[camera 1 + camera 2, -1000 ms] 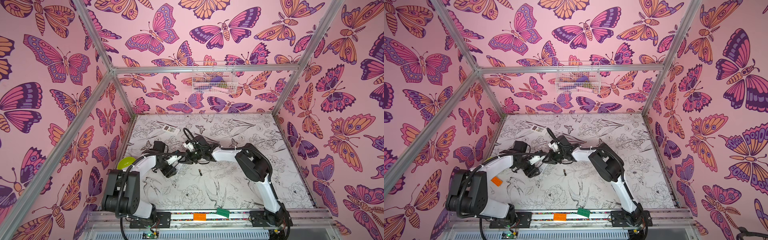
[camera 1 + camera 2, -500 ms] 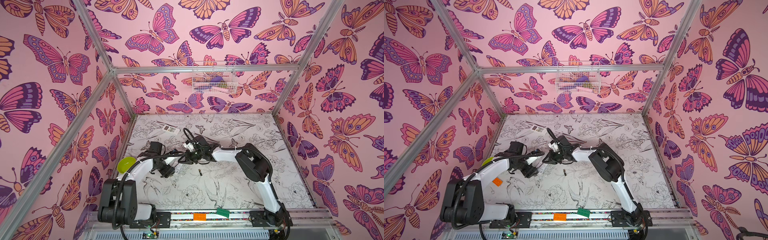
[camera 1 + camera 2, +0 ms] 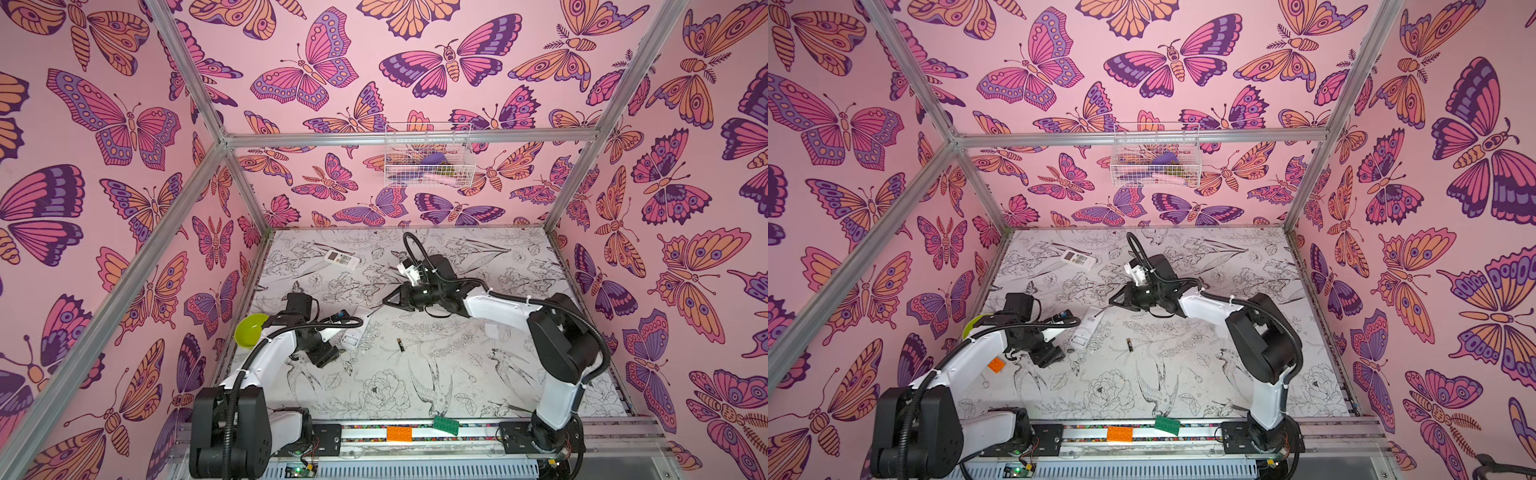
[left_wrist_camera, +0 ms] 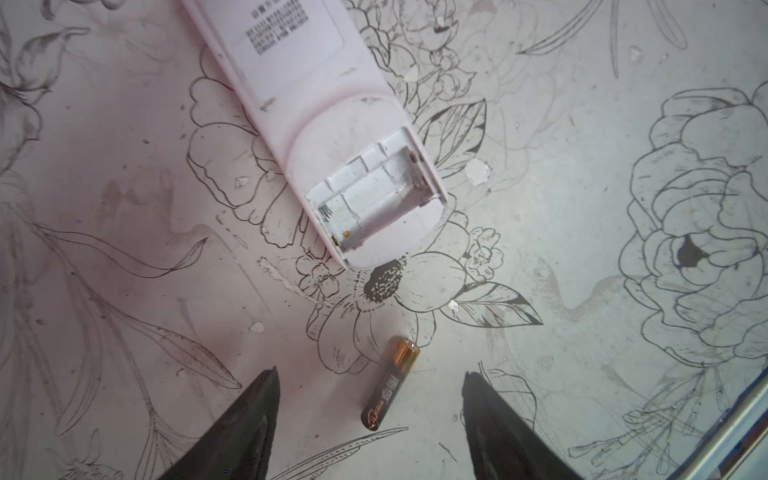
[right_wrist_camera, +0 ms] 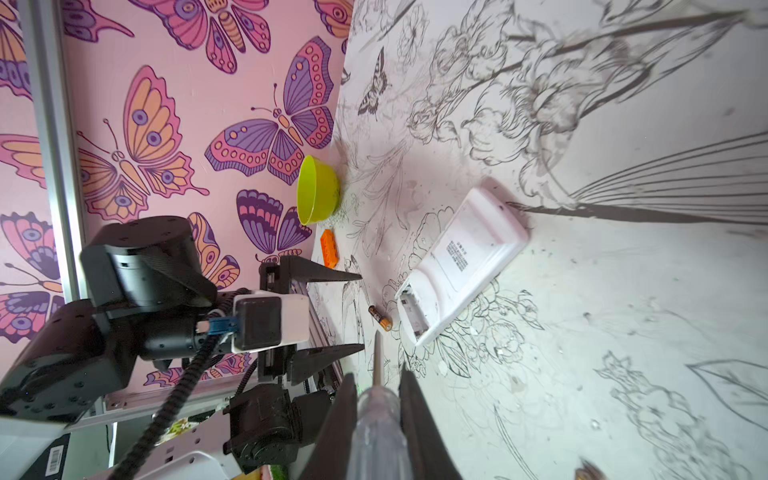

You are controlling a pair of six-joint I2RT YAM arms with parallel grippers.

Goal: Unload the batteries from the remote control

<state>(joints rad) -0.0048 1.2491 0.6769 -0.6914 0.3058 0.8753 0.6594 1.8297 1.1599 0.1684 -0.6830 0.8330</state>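
Two batteries are out: one battery (image 4: 390, 382) lies just beside the flipped remote (image 4: 332, 124), in front of your left gripper's (image 4: 369, 372) spread, empty fingers; second battery (image 3: 400, 345) sits apart; second remote (image 3: 341, 259) is at the back; your right gripper (image 5: 376, 372) clamps one screwdriver (image 5: 376, 428).

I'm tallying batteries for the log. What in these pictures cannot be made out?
- Green bowl: in both top views the left arm covers part of its inside.
- Far remote: top views, lies buttons up; battery bay hidden underneath.
- Brown-gold thing: right wrist view, cut off by the picture's edge.
- Screwdriver in the right claw: right wrist view, handle end cut off by the edge.
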